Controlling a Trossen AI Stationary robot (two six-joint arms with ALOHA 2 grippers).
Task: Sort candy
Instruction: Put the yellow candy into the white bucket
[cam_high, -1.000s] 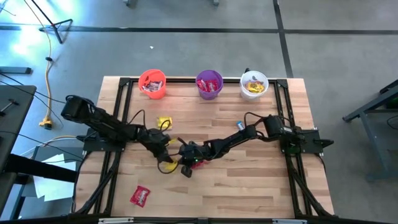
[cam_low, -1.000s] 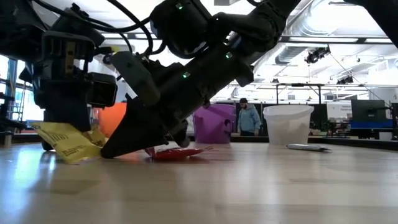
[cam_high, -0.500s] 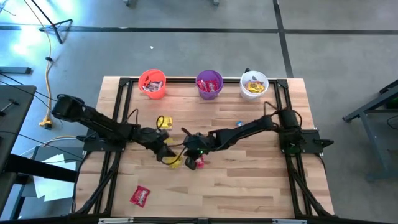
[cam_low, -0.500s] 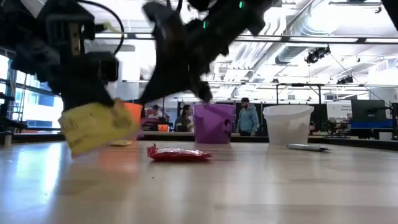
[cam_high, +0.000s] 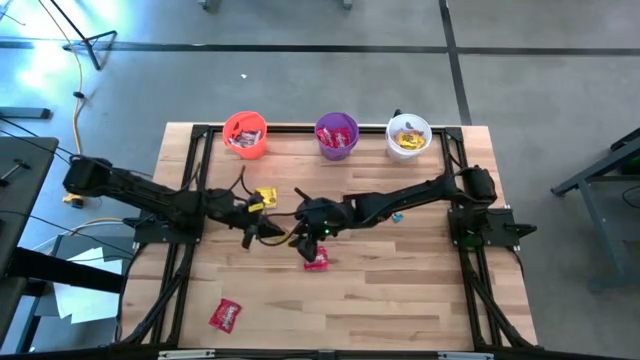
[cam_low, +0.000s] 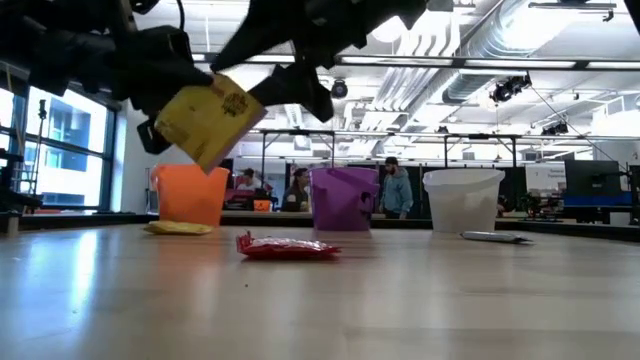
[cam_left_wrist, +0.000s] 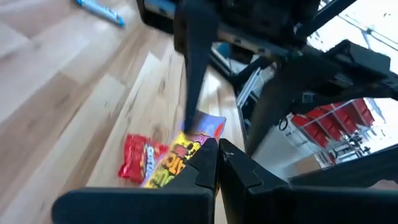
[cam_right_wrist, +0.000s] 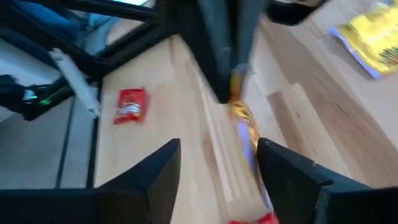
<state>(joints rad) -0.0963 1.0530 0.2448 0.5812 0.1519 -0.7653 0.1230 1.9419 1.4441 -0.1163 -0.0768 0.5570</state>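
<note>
Both arms: matte black, six jointed segments, black cables looped along the links. Green indicator lights glow on the right arm (cam_high: 400, 205). Left arm (cam_high: 150, 195) similar build.

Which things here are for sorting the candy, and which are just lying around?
For the job: yellow packet in the left jaws; red packet near the open right jaws; front red packet; loose yellow packet; blue bar; orange cup, purple cup, white cup.
Just lying about: yellow cable on the floor; person beyond the table.
</note>
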